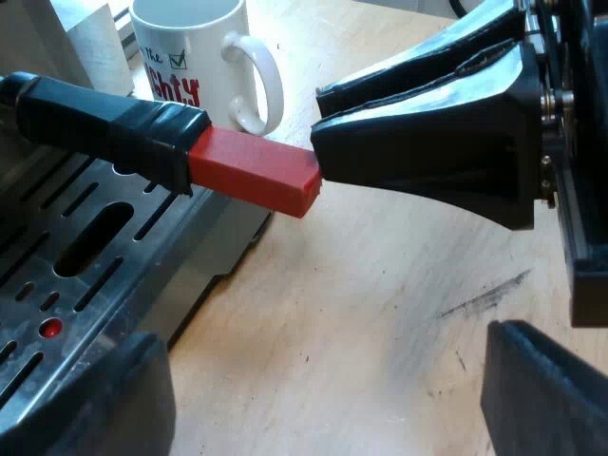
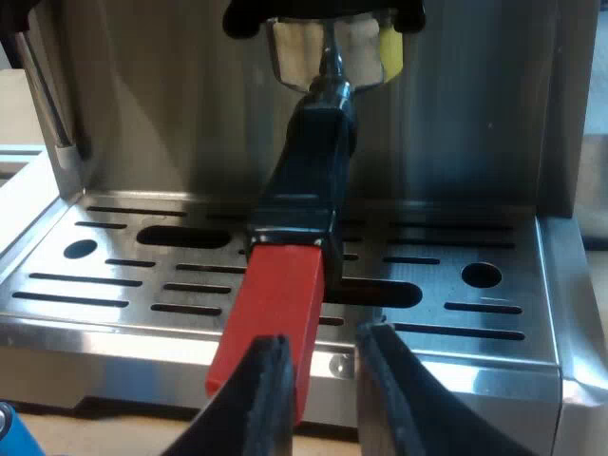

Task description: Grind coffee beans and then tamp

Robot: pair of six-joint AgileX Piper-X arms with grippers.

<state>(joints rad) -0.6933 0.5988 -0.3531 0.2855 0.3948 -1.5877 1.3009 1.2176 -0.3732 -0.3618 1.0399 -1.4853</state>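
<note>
The metal holder (image 2: 328, 52) is locked into the espresso machine's front (image 2: 171, 104). Its dark handle (image 2: 309, 180) reaches out over the drip tray (image 2: 123, 275) and ends in red (image 2: 275, 313). My right gripper (image 2: 323, 366) is at that red end. Its fingers (image 2: 266, 399) stand a narrow gap apart with nothing between them, and one fingertip is against the red end. From the left wrist, the right gripper (image 1: 318, 123) meets the tip of the red end (image 1: 256, 171). My left gripper (image 1: 323, 408) is open wide above the table, short of the handle (image 1: 104, 123).
A white printed mug (image 1: 195, 57) stands on the wooden table (image 1: 380, 313) beyond the handle, beside the drip tray (image 1: 85, 275). A steam wand (image 2: 47, 95) hangs at the machine's side. A blue object (image 2: 9, 427) peeks in below the tray's edge.
</note>
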